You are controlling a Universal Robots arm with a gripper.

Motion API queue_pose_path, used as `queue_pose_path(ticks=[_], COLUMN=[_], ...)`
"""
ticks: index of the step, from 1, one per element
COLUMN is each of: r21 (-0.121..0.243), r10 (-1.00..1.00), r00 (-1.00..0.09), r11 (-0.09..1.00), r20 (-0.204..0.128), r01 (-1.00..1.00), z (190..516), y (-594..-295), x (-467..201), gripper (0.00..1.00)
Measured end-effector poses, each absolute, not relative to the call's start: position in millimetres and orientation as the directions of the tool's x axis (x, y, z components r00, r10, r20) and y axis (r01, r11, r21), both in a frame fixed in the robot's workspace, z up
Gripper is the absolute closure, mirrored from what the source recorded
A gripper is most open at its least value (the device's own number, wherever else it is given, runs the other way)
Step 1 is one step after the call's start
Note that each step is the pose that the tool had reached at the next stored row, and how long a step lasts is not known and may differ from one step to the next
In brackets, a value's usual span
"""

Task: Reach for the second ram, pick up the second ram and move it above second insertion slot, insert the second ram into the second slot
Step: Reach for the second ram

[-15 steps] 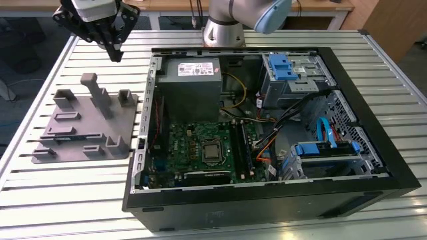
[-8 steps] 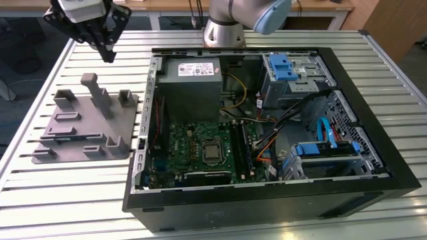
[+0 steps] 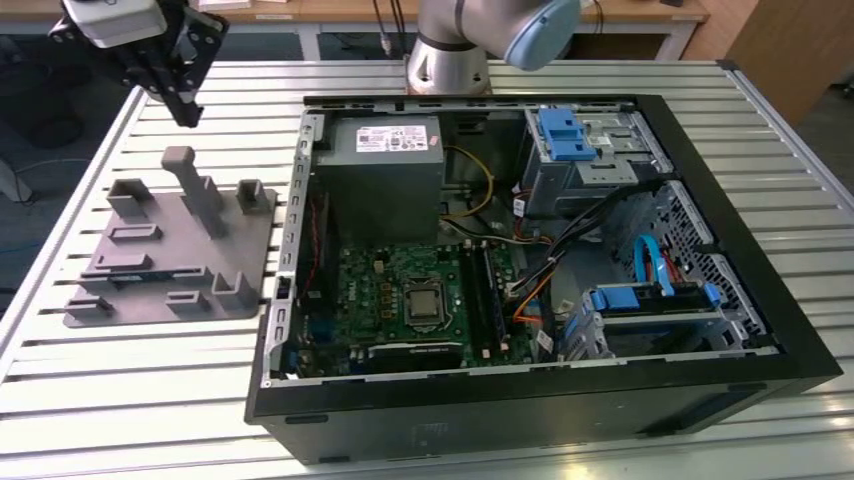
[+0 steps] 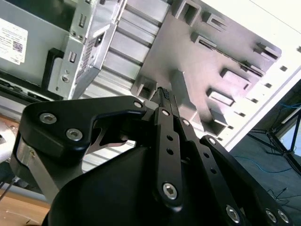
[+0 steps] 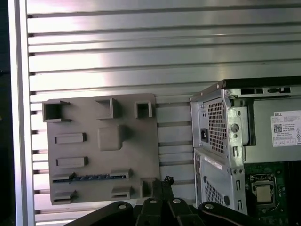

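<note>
A black, multi-link robot gripper (image 3: 191, 112) hangs in the air over the far corner of a silver slatted metal table (image 3: 147, 400), at the exterior view's left. Its two slim fingers are pressed together at the tips with nothing between them, as both wrist views show (image 4: 164, 94) (image 5: 164, 183).

Below it sits a grey moulded plastic fixture plate (image 3: 200, 250) with raised blocks and narrow troughs. The second ram (image 5: 89, 177), a long, thin, dark blue-black memory stick, lies on edge in one of the troughs near one edge of the plate. In the exterior view it is a thin dark strip (image 3: 140, 271) on the side of the plate nearest the camera. The gripper is well above the stick and not touching it.

Just beside the plate, at the exterior view's right, lies a black desktop computer case (image 3: 534, 420) with its side open, showing a green motherboard (image 3: 387, 290). The long dark memory slots (image 3: 483, 295) run beside the processor socket. Whether a stick already sits in one of them cannot be told.

As a judgement, the work is at its very start, in the reach. The stick is neither grasped nor lifted, and carrying it over the slot and pressing it in remain undone.
</note>
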State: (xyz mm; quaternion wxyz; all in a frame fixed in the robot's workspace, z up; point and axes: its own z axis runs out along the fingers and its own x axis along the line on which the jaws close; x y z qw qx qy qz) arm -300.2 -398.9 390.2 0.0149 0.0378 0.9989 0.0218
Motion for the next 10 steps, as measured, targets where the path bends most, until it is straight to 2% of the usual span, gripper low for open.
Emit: queue_pose_path(ticks=[10], r21=[0.045], r10=[0.076], r00=[-0.997], r11=[0.996], r20=[-0.028], r01=[0.075], z=[374.8], y=[-399.0], x=[-323.7], gripper=[0.90])
